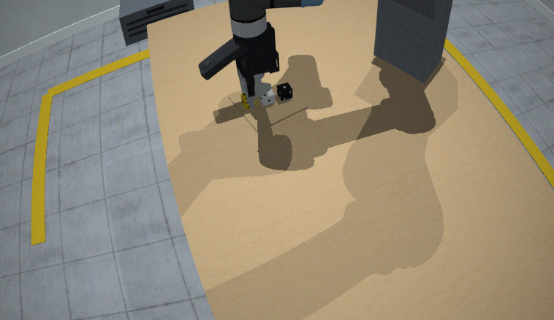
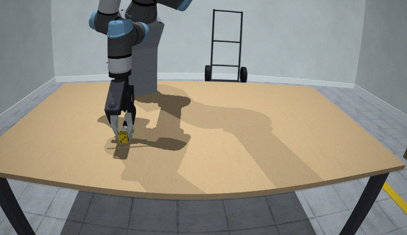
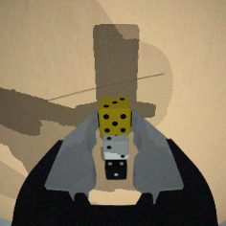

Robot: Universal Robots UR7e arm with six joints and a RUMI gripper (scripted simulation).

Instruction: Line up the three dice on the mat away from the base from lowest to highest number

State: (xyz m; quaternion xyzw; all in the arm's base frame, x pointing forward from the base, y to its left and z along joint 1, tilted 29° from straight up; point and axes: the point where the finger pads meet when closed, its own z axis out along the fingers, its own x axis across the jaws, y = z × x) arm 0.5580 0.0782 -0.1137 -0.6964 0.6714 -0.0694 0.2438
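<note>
My gripper (image 1: 250,101) (image 2: 123,139) (image 3: 115,111) points down, shut on the yellow die (image 1: 244,101) (image 2: 123,137) (image 3: 115,116). The yellow die looks level, five pips on top, and is at or just above the mat; contact is unclear. The white die (image 1: 267,97) (image 3: 116,146) sits on the base side of it, partly hidden by the yellow die in the wrist view. The black die (image 1: 284,91) (image 3: 116,169) is beyond the white one, nearest the base. The three look roughly in one row. The mat shows only as a thin edge line (image 1: 289,115) (image 3: 106,87).
The wooden table (image 1: 261,210) (image 2: 216,166) carries large arm shadows over and around the mat. The grey robot pedestal (image 1: 408,39) (image 2: 145,67) stands at the table's back. A hand truck (image 2: 226,41) and a grey cabinet (image 1: 157,10) stand off the table.
</note>
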